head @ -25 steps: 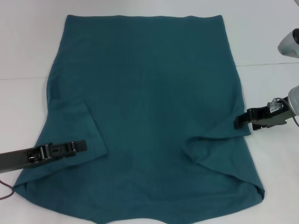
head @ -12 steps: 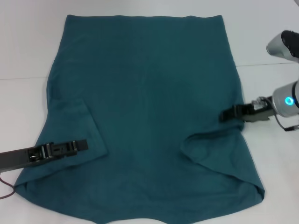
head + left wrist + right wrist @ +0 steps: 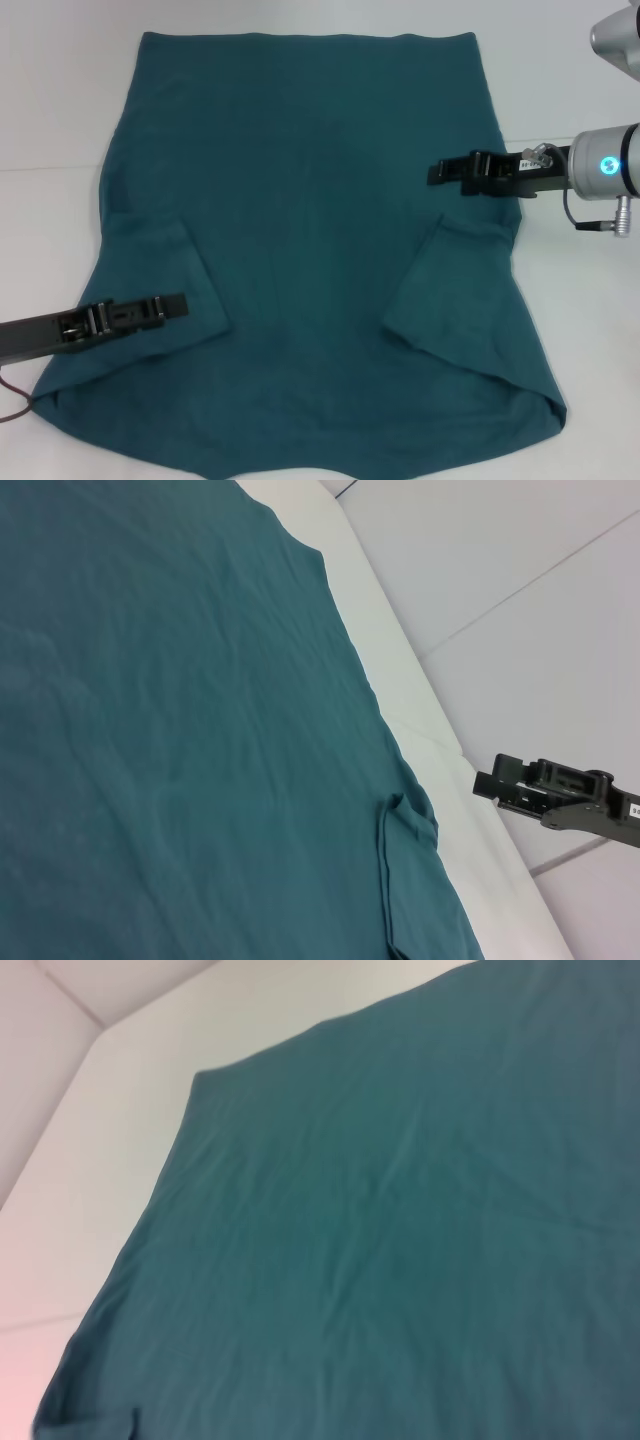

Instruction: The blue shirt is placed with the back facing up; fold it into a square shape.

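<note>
Blue shirt (image 3: 310, 240) spread flat on the white table (image 3: 60, 100), filling most of the head view, both sleeves folded inward over the body. Right gripper (image 3: 440, 171) in the right middle of the frame, above the shirt's right side near the folded sleeve; impossible to tell how far apart the fingers are, but no cloth is held. Left gripper (image 3: 178, 305) in the lower left of the frame, lying over the folded left sleeve; opening also impossible to tell.
</note>
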`<state>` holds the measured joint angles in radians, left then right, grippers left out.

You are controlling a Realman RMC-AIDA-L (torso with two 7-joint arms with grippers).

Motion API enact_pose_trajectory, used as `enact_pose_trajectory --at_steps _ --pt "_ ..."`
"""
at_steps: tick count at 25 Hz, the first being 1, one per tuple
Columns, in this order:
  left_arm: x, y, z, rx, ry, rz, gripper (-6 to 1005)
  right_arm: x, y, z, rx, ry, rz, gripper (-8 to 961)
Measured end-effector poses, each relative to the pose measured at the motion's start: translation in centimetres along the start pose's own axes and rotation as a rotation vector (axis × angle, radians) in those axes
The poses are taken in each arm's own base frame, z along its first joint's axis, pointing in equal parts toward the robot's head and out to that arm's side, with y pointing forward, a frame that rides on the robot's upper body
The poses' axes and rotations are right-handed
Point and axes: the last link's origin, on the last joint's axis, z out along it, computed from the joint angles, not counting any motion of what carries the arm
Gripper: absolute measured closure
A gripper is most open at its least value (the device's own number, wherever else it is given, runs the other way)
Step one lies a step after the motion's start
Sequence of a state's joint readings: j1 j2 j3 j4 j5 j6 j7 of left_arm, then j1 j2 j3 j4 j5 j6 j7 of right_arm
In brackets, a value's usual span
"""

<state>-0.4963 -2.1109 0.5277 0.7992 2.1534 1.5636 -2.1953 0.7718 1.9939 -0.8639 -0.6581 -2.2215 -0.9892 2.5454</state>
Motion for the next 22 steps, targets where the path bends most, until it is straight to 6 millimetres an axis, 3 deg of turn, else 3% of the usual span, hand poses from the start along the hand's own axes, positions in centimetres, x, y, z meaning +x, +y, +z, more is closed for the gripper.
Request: enact_pose_trajectory --at_steps 9,22 --pt "0.0 -0.5 -1.7 -0.006 0.040 -0.065 385 0.3 0.0 -3.0 -0.107 0.145 0.020 311" --pt "-0.8 -1.9 -5.9 0.013 0.100 -0.367 386 2.1 0.4 -5.5 -0.209 0.336 0.035 312"
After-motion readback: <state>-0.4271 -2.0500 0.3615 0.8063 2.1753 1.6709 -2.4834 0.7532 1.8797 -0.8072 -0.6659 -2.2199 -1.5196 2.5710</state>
